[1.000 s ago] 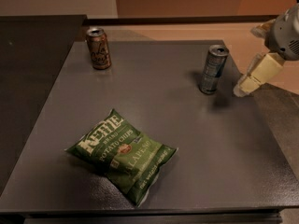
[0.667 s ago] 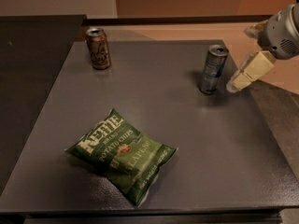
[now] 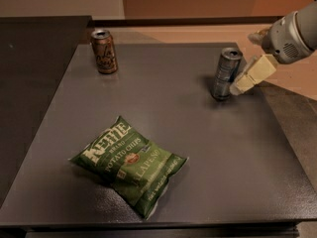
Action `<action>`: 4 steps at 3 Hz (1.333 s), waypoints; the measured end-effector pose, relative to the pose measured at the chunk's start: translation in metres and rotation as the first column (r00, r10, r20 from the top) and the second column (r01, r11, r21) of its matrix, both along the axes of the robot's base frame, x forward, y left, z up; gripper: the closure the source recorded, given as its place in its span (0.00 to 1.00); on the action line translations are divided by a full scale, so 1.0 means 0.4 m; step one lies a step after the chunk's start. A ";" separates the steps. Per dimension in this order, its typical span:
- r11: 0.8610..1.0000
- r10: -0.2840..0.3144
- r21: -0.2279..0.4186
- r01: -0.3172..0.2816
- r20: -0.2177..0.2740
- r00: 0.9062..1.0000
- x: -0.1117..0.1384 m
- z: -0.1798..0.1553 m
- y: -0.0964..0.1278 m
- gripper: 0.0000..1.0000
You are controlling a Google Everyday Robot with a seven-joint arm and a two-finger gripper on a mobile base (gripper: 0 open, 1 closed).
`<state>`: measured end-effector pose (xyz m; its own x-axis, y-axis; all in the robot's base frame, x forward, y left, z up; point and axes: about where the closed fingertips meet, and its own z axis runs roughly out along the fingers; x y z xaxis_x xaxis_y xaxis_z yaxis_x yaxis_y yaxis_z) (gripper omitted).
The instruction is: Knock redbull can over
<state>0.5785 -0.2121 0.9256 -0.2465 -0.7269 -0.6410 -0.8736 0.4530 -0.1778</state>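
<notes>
The redbull can (image 3: 226, 73) is a slim blue-and-silver can with a silver top. It stands on the grey table (image 3: 168, 108) at the back right, upright. My gripper (image 3: 238, 88) comes in from the right edge of the camera view. Its cream finger (image 3: 253, 75) overlaps the can's right side in the view, near the height of the can's top.
A shorter brown-and-tan can (image 3: 104, 51) stands upright at the back left. A green Kettle chips bag (image 3: 130, 164) lies at the front centre-left. The table's right edge runs just behind my arm (image 3: 292, 33).
My gripper has moved left, from a small gap beside the redbull can to overlapping its right side in the view. The can still stands upright.
</notes>
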 end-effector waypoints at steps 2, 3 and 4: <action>0.998 0.008 0.069 -0.006 -0.032 0.999 0.031 -0.032 0.028 0.18; 0.995 0.026 0.098 -0.021 -0.047 0.999 0.032 -0.038 0.045 0.41; 0.992 0.043 0.123 -0.036 -0.058 0.997 0.027 -0.035 0.061 0.65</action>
